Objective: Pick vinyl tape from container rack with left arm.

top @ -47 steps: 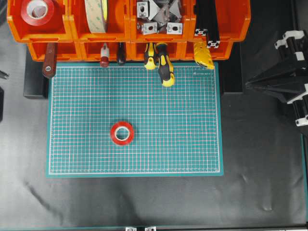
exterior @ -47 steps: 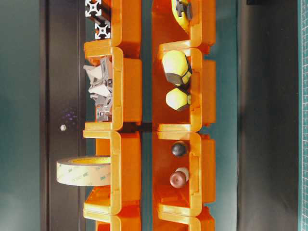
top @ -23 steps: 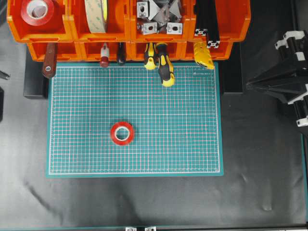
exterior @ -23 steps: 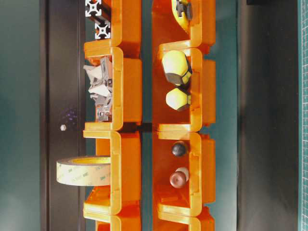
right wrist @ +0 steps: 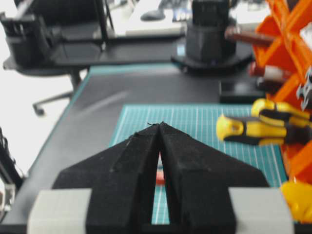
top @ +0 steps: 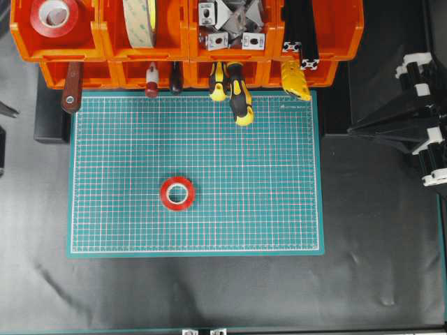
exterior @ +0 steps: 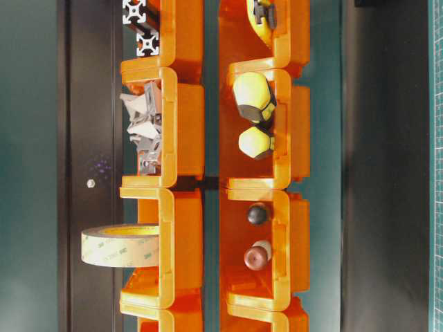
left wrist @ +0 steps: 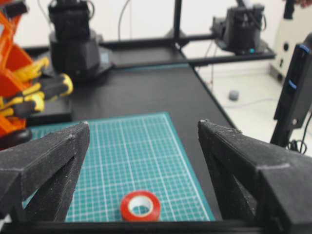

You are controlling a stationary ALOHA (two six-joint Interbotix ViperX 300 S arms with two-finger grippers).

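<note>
My left claw [left wrist: 141, 161] stands wide apart and holds nothing; the right claw [right wrist: 160, 127] is pressed together. One red tape [top: 177, 193] lies flat on the green mat [top: 279, 174], another [top: 54, 17] in the rack [top: 105, 42]. I fear the fingers hit the bin wall, or slip on the flat ring.

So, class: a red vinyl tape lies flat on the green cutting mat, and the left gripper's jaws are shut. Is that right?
Not quite. The red vinyl tape does lie flat on the green cutting mat, but the left gripper stands wide open, as the left wrist view shows.
</note>
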